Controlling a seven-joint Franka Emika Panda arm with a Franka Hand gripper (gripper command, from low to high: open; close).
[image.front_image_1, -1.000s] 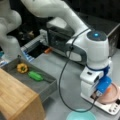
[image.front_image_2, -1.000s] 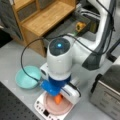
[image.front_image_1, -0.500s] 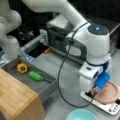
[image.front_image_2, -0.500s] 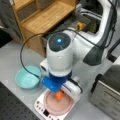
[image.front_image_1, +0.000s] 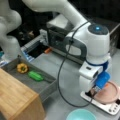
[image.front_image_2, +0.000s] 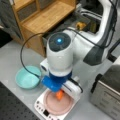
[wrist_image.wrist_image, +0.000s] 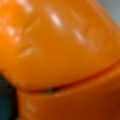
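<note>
In both front views my gripper (image.front_image_1: 96, 88) (image.front_image_2: 59, 93) hangs low over a pink plate (image.front_image_1: 110, 93) (image.front_image_2: 56, 105) that rests on a white scale (image.front_image_1: 107, 107) (image.front_image_2: 41, 110). It is shut on a small orange object (image.front_image_2: 59, 95), which sits above the plate's middle. The wrist view is filled almost entirely by the glossy orange object (wrist_image.wrist_image: 60, 50), pressed close to the camera. The fingers themselves are hidden by the blue gripper body and the arm's white wrist.
A teal bowl (image.front_image_1: 81, 115) (image.front_image_2: 26, 80) stands beside the scale. A grey tray (image.front_image_1: 47, 87) holds a yellow pepper (image.front_image_1: 22, 67) and a green vegetable (image.front_image_1: 35, 75). A wooden shelf (image.front_image_2: 42, 17) (image.front_image_1: 15, 100) and a toaster oven (image.front_image_1: 62, 37) (image.front_image_2: 107, 92) flank the workspace.
The arm has risen slightly over the plate, with the orange object still in the gripper. Nothing else moved.
</note>
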